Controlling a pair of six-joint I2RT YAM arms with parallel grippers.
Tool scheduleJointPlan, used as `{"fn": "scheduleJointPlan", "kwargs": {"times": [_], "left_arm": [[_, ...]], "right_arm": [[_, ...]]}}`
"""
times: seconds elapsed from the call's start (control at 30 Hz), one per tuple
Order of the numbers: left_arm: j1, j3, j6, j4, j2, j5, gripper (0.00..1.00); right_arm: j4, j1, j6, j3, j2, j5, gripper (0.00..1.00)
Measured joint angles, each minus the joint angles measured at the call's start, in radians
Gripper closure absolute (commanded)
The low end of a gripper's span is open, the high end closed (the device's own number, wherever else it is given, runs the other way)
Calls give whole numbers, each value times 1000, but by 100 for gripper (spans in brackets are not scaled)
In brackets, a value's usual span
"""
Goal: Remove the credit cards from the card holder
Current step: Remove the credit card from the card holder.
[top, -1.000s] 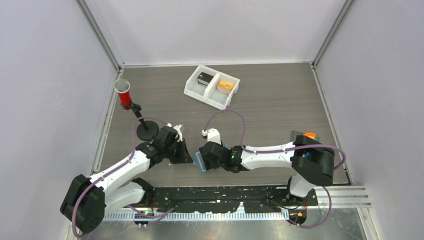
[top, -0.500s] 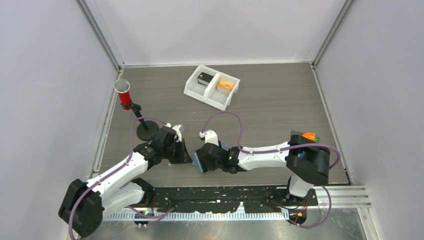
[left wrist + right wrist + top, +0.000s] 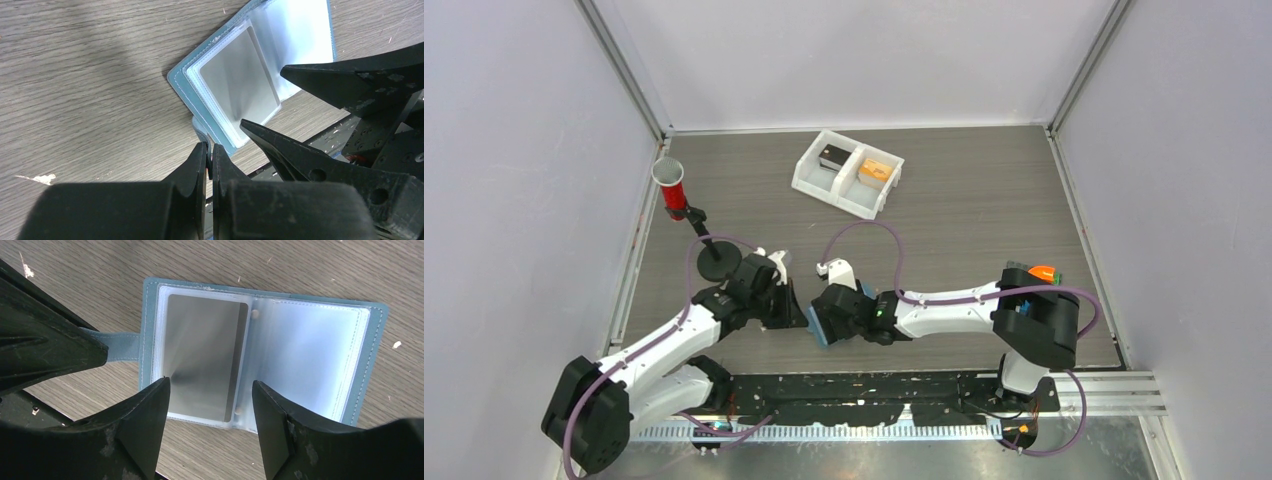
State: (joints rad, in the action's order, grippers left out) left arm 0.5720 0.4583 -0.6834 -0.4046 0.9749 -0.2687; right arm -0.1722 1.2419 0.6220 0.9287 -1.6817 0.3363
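Note:
The light-blue card holder lies open on the wood table, just in front of the arm bases in the top view. A grey credit card sits in its left clear sleeve, also seen in the left wrist view. The right sleeve looks pale, and I cannot tell whether it holds a card. My left gripper is shut on the holder's blue strap at its left edge. My right gripper is open, its fingertips straddling the near edge of the card's sleeve just above the holder.
A white two-compartment tray with a dark item and an orange item stands at the back. A red cup on a black stand is at the left. An orange object sits by the right arm's base.
My right gripper has moved a little to the left over the holder, and the holder has shifted slightly left with it. The left gripper has stayed shut on the strap.

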Motion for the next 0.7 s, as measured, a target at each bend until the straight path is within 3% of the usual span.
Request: {"fn": "scheduleJointPlan", "kwargs": {"times": [0.27,0.6,0.7], "left_arm": [[0,-5,-11,2,6,0,100],[0,-5,-8,-12,-16,1,100],[0,-11,-9,-12,-31,8,100]], "right_arm": [[-4,0,0,0,2,-10,24],[22,0,0,11,-33,-6,22],[30,0,0,14,-42,-3,26]]}}
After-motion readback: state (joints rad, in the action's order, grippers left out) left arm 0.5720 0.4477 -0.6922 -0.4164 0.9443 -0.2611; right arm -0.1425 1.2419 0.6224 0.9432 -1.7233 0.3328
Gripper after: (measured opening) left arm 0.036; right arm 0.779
